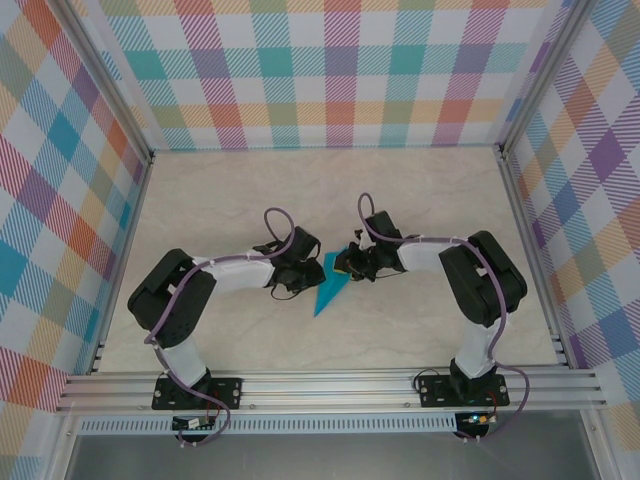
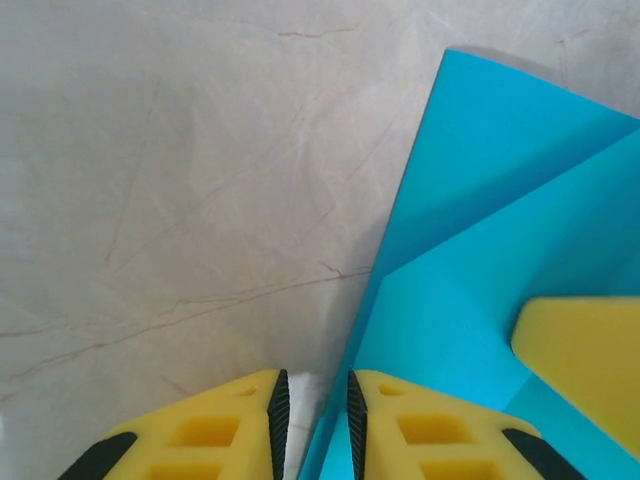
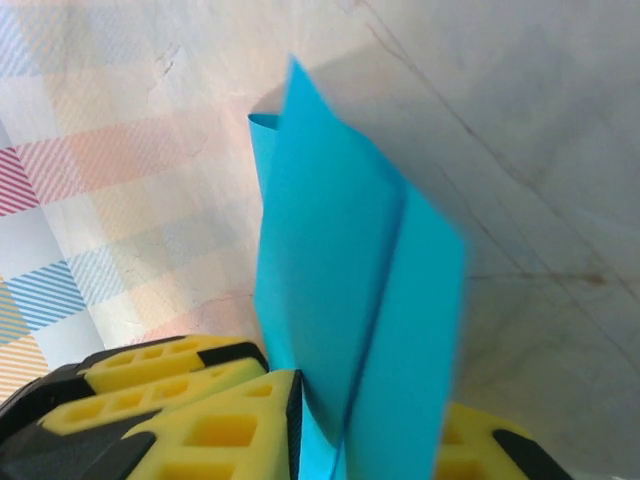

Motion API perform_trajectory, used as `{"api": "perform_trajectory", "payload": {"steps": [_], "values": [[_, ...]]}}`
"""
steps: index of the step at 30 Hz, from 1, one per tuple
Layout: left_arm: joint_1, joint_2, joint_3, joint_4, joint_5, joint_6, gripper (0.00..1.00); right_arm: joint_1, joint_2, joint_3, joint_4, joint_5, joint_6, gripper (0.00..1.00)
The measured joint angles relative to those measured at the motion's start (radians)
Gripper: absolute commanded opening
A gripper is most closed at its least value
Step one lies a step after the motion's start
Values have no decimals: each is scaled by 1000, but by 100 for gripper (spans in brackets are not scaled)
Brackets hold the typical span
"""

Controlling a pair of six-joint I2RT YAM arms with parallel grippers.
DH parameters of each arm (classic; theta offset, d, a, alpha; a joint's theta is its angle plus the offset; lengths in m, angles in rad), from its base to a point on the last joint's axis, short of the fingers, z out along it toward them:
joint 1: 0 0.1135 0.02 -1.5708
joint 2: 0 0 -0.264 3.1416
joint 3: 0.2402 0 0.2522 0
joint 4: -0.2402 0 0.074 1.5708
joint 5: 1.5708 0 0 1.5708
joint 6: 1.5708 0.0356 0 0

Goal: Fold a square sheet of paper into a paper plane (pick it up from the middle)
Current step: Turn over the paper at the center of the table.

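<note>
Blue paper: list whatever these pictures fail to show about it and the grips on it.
- Top view: the blue paper is too small to read its folds, and the right gripper overlaps its far end.
- Left wrist view: the frame's bottom edge cuts off whether the left gripper pinches it.
- Right wrist view: the blurred paper hides the finger gap.

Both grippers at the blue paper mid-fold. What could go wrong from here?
1. The paper stands folded between the fingers of the right gripper, but that view is blurred and a firm grip can't be confirmed: it may slip or crumple.
2. The left gripper straddles the paper's edge with jaws narrowly apart; closing there while the other arm pulls might tear it or add a stray crease.
</note>
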Motion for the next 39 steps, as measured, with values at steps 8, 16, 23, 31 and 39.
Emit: {"api": "perform_trajectory", "payload": {"steps": [8, 16, 23, 31, 39], "values": [[0, -174, -47, -43, -69, -5, 28, 0, -3, 80, -132, 21, -94, 2], [1, -391, -137, -136, -201, -31, 36, 29, -125, 357, -678, 402, -283, 3], [3, -522, -222, -203, -318, -80, 42, 135, -58, 591, -1104, 847, -283, 4], [5, -653, -264, -256, -401, -111, 47, 279, 318, 838, -1317, 962, -217, 14], [5, -798, -330, -278, -426, -122, 56, 373, 461, 1035, -1327, 841, -225, 56]]}}
